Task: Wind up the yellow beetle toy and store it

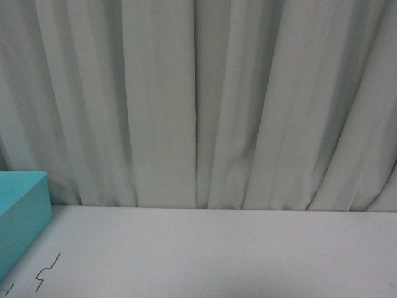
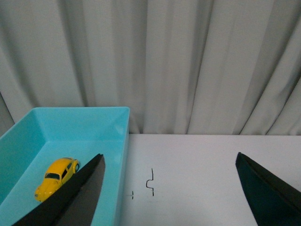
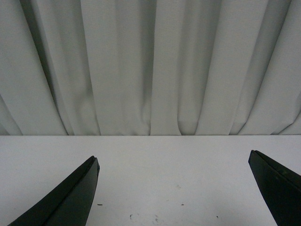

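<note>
The yellow beetle toy (image 2: 56, 178) lies inside the turquoise bin (image 2: 120, 141), seen in the left wrist view; one dark finger partly hides it. My left gripper (image 2: 169, 162) is open and empty, one finger over the bin's edge, the other over the white table. My right gripper (image 3: 173, 165) is open and empty above bare white table. In the front view only a corner of the bin (image 1: 22, 217) shows at the left; no gripper and no toy show there.
A white table (image 1: 217, 254) runs back to a grey-white curtain (image 1: 198, 99). Small black pen marks (image 2: 150, 181) lie on the table beside the bin; they also show in the front view (image 1: 46, 273).
</note>
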Controlling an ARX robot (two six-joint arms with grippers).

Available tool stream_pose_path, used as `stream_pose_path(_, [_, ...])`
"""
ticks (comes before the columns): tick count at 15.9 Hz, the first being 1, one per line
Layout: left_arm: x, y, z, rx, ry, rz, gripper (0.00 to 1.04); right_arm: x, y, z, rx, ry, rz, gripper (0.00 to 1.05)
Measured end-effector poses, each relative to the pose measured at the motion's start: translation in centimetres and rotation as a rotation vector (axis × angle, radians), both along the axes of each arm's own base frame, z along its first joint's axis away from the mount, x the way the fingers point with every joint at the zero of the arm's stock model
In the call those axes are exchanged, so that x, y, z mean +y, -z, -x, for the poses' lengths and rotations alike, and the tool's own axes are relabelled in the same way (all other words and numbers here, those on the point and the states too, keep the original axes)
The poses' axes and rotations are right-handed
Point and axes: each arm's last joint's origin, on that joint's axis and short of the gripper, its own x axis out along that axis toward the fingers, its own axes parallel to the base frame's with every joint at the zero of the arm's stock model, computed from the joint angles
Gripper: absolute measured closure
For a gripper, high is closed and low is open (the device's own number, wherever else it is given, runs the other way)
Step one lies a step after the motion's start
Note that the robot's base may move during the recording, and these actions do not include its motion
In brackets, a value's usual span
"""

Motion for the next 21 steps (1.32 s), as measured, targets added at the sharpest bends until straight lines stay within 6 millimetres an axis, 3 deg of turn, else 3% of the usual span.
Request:
stream_pose_path(1, [0.0,0.01,0.0,0.0,0.0,0.0,0.1,0.0,0.0,0.0,0.0,0.0,0.0,0.07])
stream_pose_path(2, [0.0,0.0,0.0,0.0,0.0,0.0,0.06,0.0,0.0,0.0,0.0,0.0,0.0,0.07])
stream_pose_path(21, [0.0,0.02,0.0,0.001,0.0,0.0,0.07,0.0,-0.01,0.0,-0.001,0.0,0.0,0.07])
